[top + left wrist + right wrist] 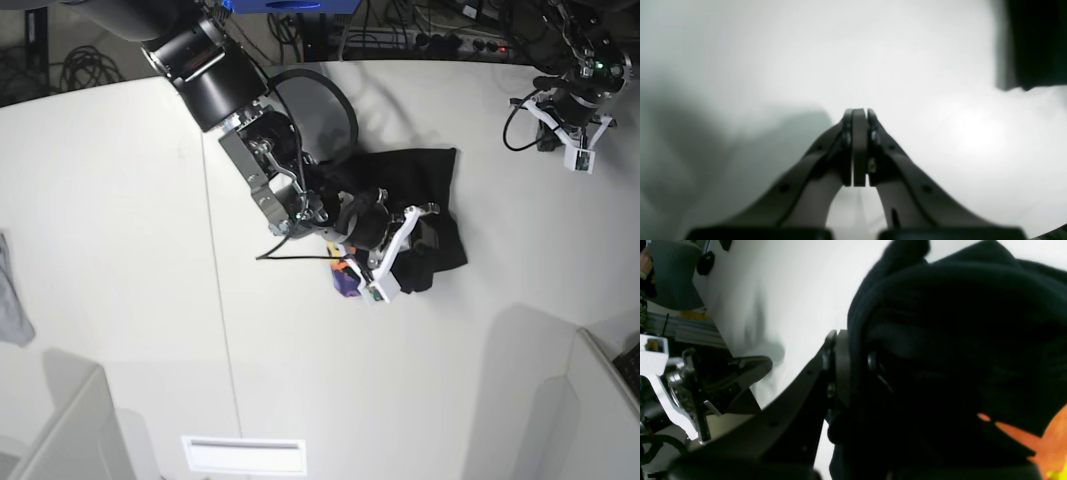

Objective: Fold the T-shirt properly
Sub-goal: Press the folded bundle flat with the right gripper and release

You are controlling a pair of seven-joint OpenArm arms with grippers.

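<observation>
White table (120, 200) fills the base view; a seam line runs down it left of centre.

The T-shirt (415, 190) lies crumpled near the table's middle, slightly right of centre and toward the far side. It is black and bunched, not flat. A bit of its orange and purple print (345, 278) shows at the near-left edge of the heap. In the right wrist view the black cloth fills most of the frame on the right, with an orange patch and a touch of yellow at the lower right corner.

Right arm (225, 90) reaches in from the far left and comes down onto the shirt. Right gripper (857, 366): jaws narrow, clamped on a thick fold of the black cloth. One finger (840, 366) shows plainly on the left of the fold; the other is mostly buried in fabric.

Left arm sits at the far right corner of the table, well apart from the shirt. Left gripper (859, 146): jaws closed, pads pressed together with nothing between them, over bare white table. A dark shape occupies the top right corner of the left wrist view; blurred, cannot tell what it is.

Small grey cloth (12, 300) lies at the table's left edge, partly cut off by the frame, well apart from the shirt.

Black cables (300, 45) run along the far edge behind the table.
</observation>
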